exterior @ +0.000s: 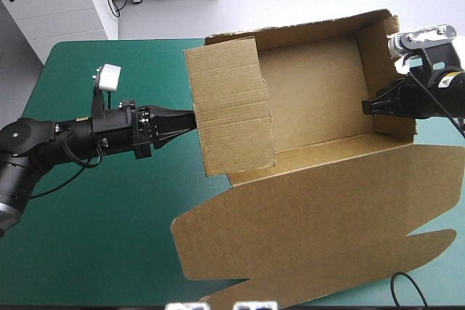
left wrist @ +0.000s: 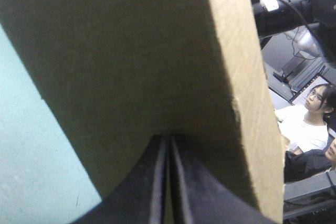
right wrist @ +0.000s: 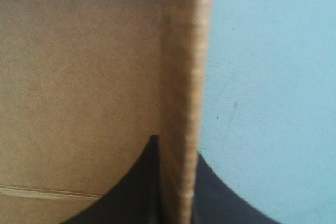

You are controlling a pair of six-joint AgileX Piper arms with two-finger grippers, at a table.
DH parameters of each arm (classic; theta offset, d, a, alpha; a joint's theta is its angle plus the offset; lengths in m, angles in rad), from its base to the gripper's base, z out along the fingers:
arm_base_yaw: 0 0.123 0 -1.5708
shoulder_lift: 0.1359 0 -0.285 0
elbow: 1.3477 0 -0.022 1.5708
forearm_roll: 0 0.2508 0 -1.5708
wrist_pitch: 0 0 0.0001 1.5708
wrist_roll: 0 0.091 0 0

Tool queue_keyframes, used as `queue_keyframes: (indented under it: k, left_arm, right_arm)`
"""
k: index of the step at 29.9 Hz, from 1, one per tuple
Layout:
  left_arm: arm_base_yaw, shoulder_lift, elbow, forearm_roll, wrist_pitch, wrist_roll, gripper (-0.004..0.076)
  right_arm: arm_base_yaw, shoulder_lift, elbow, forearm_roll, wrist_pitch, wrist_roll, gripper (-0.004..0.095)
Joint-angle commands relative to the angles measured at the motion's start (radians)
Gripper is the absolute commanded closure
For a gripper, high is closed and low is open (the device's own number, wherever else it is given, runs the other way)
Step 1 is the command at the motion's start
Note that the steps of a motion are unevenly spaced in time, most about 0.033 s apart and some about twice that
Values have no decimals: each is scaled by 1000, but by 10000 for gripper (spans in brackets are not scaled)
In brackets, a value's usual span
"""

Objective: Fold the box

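Sitting right of centre on the teal-green bench (exterior: 109, 237), the brown box (exterior: 312, 99) has walls raised, lid flat. The right claw (exterior: 367, 107) pinches the right wall; the left claw (exterior: 192, 117), closed to a point, presses on the left wall, which may buckle or skid the box sideways.

box (exterior: 320, 92) brown | table cover (exterior: 109, 237) teal-green | jaws black

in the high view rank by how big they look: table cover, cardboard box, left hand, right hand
1. the teal-green table cover, widest in span though partly covered
2. the brown cardboard box
3. the black finned left hand and black right hand: not ranked, since the box wall hides part of the right one
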Motion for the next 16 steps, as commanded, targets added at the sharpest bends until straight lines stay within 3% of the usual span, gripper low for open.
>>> queue_keyframes:
  k: [1,6,13,16]
  left_arm:
    - [-3,-13,-54,-128,81,5,713]
    - [-3,-11,-75,-130,81,2,615]
    - [-5,-11,-75,-135,81,7,277]
    - [-5,-11,-75,-155,81,10,227]
  right_arm:
    - [-2,-20,-26,46,-29,14,925]
    - [-2,-20,-26,72,-36,16,925]
    - [-2,-20,-26,72,-42,18,925]
    - [-2,-20,-26,75,-44,20,926]
